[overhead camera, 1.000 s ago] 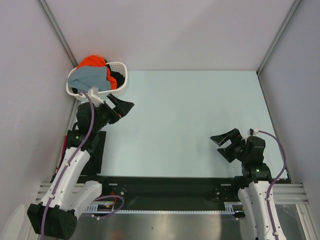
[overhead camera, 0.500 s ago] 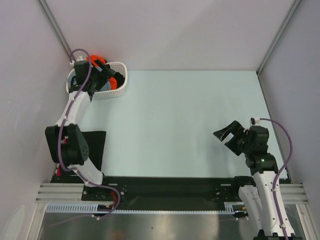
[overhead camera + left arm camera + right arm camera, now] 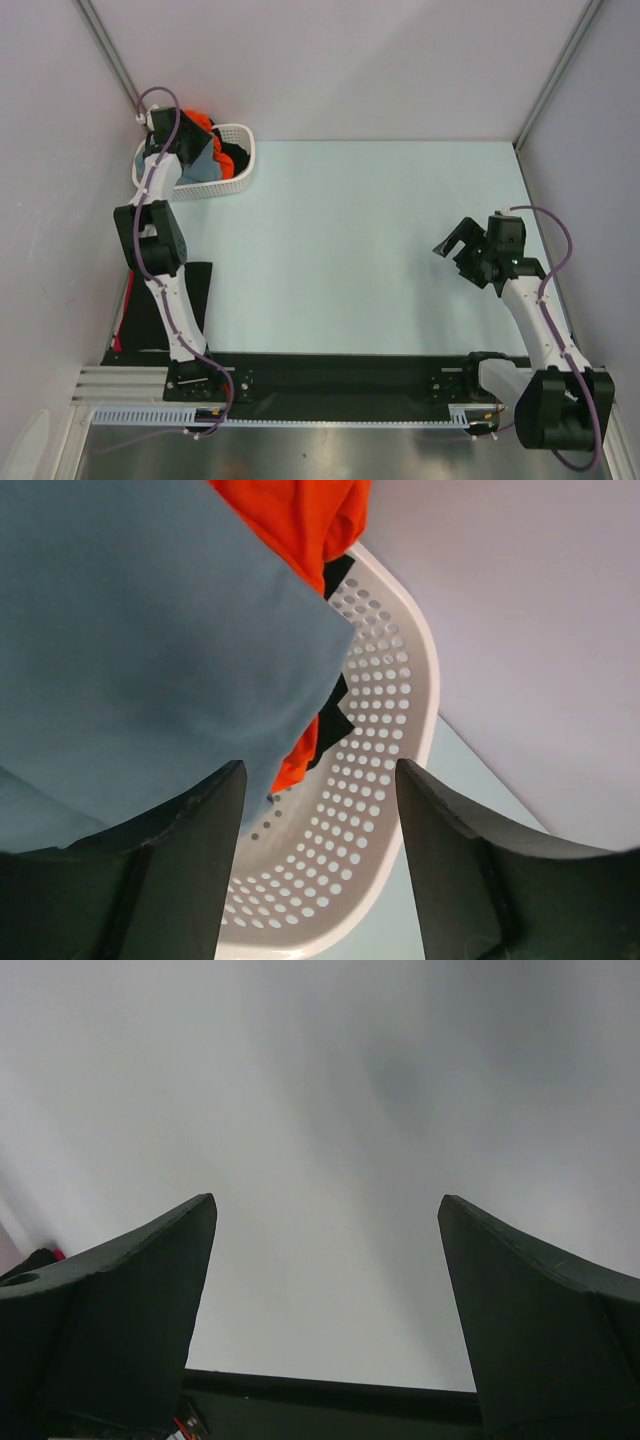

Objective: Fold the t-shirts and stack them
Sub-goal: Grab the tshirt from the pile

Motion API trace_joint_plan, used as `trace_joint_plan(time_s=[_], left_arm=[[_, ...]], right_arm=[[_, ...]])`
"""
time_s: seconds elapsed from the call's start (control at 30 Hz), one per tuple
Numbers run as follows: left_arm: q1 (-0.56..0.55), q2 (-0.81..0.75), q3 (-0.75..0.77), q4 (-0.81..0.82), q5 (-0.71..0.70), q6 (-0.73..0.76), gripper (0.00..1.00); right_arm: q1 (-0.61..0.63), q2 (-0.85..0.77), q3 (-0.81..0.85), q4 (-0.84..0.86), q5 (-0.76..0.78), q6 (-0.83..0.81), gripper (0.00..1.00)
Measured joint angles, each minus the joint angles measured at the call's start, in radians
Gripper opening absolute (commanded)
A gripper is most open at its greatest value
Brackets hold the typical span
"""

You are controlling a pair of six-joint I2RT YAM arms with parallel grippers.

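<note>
A pale green table (image 3: 350,220) between white walls carries a white basket (image 3: 246,150) in its far left corner, holding the grey-blue t-shirt (image 3: 130,630), the orange t-shirt (image 3: 310,515) and a black t-shirt (image 3: 328,720). The left gripper (image 3: 320,767) hangs over the basket with its jaws apart, one finger against the grey-blue cloth, nothing pinched. The right gripper (image 3: 325,1200) is spread wide above the table's right side, holding nothing.

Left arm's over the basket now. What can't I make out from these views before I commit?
- Black shirts, how many: top and left wrist views, grey-blue shirt and orange shirt cover them.
- Left gripper in the top view: its own wrist hides it.
- Dark flat thing beside the left arm: top view, arm crosses it; shirt or mat unclear.
</note>
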Motion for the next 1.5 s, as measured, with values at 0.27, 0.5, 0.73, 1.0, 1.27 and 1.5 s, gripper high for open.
trace_joint_plan(time_s=[0.27, 0.5, 0.73, 1.0, 1.27, 1.5], left_arm=[[-0.024, 0.002, 0.011, -0.095, -0.148, 0.115, 0.62], [-0.084, 0.003, -0.018, -0.163, -0.237, 0.204, 0.62], [-0.096, 0.054, 0.085, -0.196, -0.269, 0.209, 0.59], [-0.094, 0.1, 0.131, -0.237, -0.299, 0.211, 0.54], [-0.082, 0.101, 0.131, -0.253, -0.309, 0.227, 0.37], [-0.072, 0.113, 0.154, -0.253, -0.3, 0.227, 0.21]], right_arm=[[0.0, 0.15, 0.036, 0.092, 0.007, 0.03, 0.97], [0.0, 0.274, 0.058, 0.15, -0.006, 0.056, 0.97], [0.0, 0.342, 0.115, 0.142, -0.013, 0.059, 0.97], [-0.008, 0.354, 0.149, 0.132, -0.016, 0.037, 0.98], [-0.043, 0.365, 0.164, 0.087, -0.03, 0.005, 0.98], [-0.046, 0.384, 0.206, 0.065, -0.036, -0.036, 0.98]])
